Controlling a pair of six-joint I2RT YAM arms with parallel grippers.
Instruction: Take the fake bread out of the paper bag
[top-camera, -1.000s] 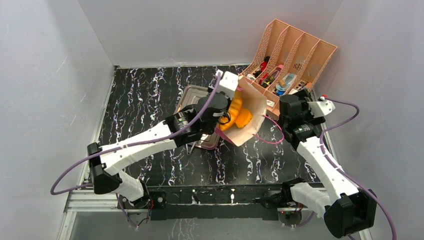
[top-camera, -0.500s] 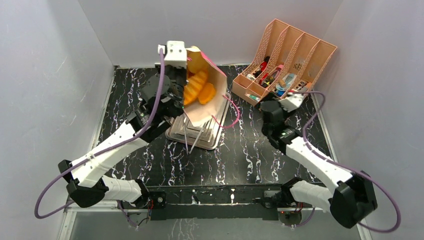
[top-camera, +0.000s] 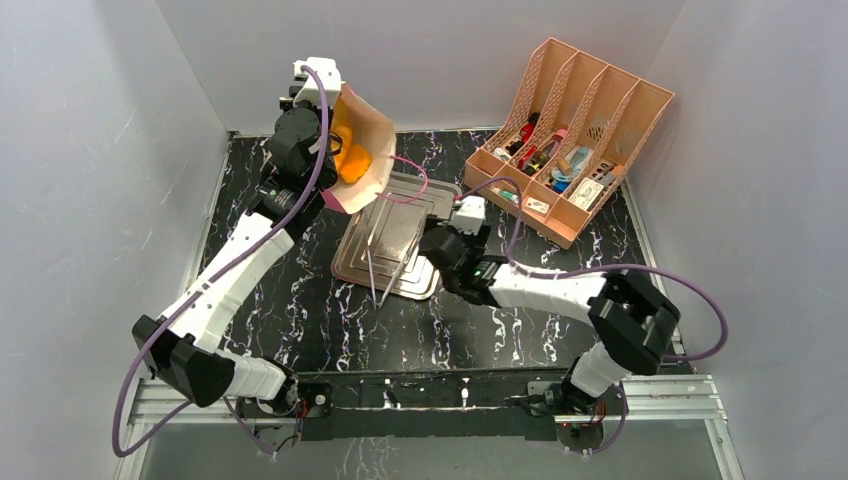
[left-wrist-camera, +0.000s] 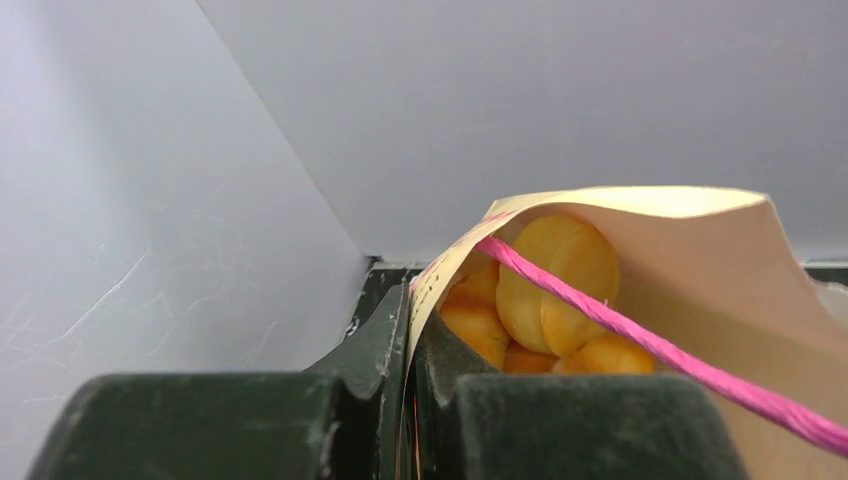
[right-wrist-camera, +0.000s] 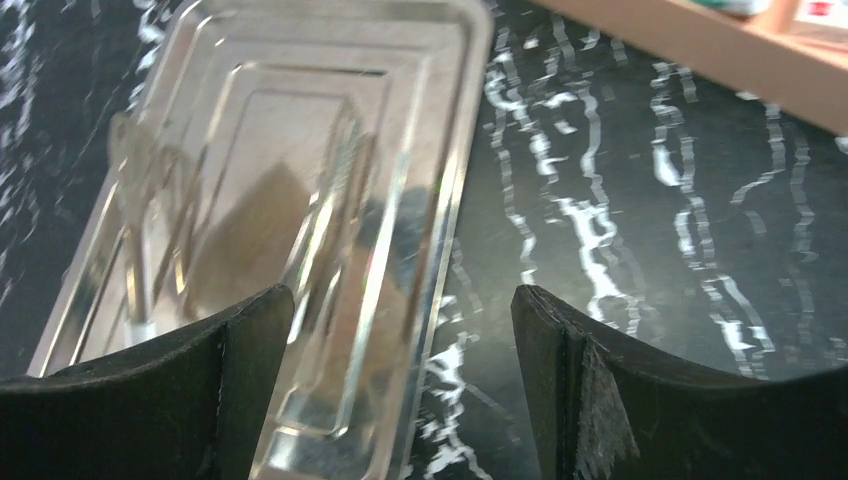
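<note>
Back left, left gripper (left-wrist-camera: 410, 420) pinches cream bag (left-wrist-camera: 700, 260), probably rolls (left-wrist-camera: 555, 280) inside; right gripper (right-wrist-camera: 398, 305) gapes.

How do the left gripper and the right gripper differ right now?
The left gripper is shut on the rim of the paper bag; the right gripper is open and holds nothing. The left gripper is up high at the back left, carrying the tilted bag; the right gripper sits low at the right edge of the metal tray. Both have two dark fingers.
</note>
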